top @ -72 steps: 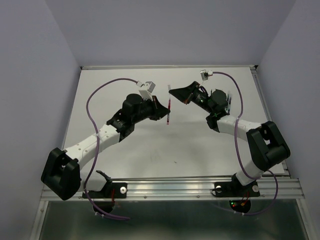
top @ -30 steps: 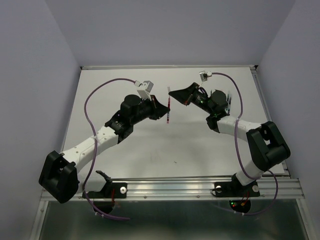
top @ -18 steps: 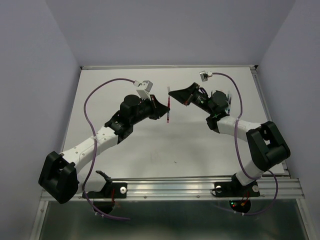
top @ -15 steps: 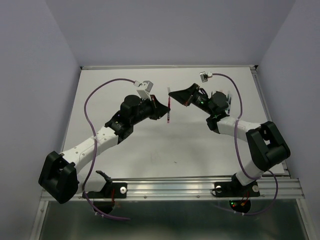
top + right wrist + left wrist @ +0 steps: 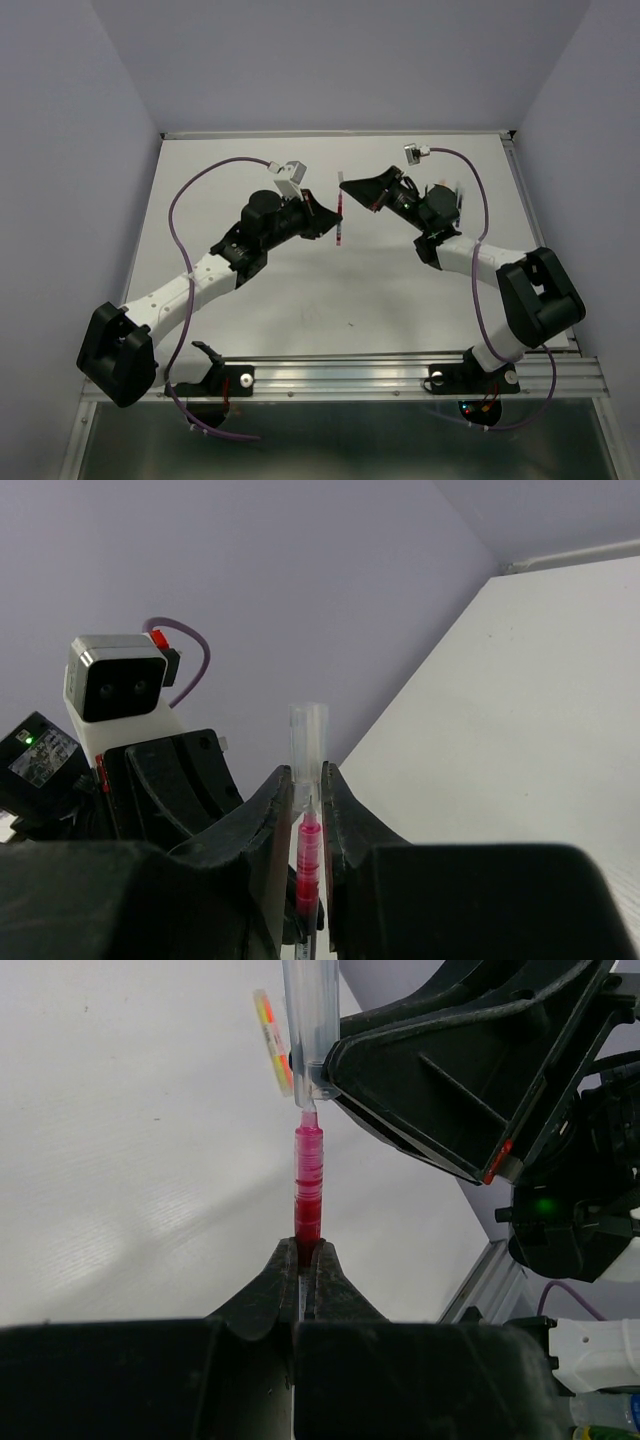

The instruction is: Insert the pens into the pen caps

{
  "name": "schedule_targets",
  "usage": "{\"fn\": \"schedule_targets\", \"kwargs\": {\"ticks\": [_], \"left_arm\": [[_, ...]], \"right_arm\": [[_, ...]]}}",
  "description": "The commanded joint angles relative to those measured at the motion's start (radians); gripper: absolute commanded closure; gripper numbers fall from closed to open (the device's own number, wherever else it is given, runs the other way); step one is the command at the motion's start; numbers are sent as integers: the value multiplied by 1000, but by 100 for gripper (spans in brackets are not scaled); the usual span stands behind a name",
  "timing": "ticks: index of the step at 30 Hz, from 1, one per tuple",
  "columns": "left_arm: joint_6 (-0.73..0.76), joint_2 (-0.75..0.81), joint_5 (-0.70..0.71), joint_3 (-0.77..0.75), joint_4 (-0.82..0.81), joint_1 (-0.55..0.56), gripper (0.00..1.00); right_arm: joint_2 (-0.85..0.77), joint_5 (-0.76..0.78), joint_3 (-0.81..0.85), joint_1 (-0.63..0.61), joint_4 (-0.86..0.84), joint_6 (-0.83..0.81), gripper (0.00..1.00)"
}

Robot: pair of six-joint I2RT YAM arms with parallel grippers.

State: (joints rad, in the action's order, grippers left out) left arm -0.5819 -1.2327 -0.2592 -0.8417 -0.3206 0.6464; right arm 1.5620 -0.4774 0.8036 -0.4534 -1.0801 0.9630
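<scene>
My left gripper (image 5: 308, 1252) is shut on a red pen (image 5: 308, 1185) that points away from me, held above the white table. My right gripper (image 5: 307, 780) is shut on a clear pen cap (image 5: 307, 742). The pen's tip sits just inside the cap's open end (image 5: 310, 1110). In the top view the pen (image 5: 340, 222) and cap (image 5: 341, 180) stand in line between the left gripper (image 5: 334, 228) and the right gripper (image 5: 344, 185), over the far middle of the table. Other pens lie on the table by the right gripper.
The white table (image 5: 400, 290) is walled in by lilac panels. A small dark speck (image 5: 351, 323) lies near the front middle. A metal rail (image 5: 400, 372) runs along the near edge. Purple cables loop from both wrists.
The right gripper with the cap has shifted slightly right and up. The left arm and pen have stayed almost still.
</scene>
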Motion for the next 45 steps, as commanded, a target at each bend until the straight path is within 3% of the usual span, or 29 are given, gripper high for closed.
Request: {"fn": "schedule_targets", "kwargs": {"ticks": [1,7,15,21,26,31,45], "left_arm": [[-41,21,77,-8,-125,1,100],[-24,-14,0,-62,-183,2,100],[-30,-10,20,-46,-193,1,100],[-64,-16,156,-57,-230,2,100],[-124,-10,297,-48,-373,1,100],[-76,-17,298,-74,-434,-1,100],[-7,-120,288,-330,-459,-46,100]], "right_arm": [[-36,26,-32,-5,-72,12,80],[-26,0,-24,-5,-72,14,80],[-23,-4,-34,-5,-81,26,80],[-28,16,-50,-5,-90,26,80],[3,0,-61,-5,-158,74,82],[-32,8,-40,-14,-55,-41,85],[61,-96,-3,-57,-147,57,93]]}}
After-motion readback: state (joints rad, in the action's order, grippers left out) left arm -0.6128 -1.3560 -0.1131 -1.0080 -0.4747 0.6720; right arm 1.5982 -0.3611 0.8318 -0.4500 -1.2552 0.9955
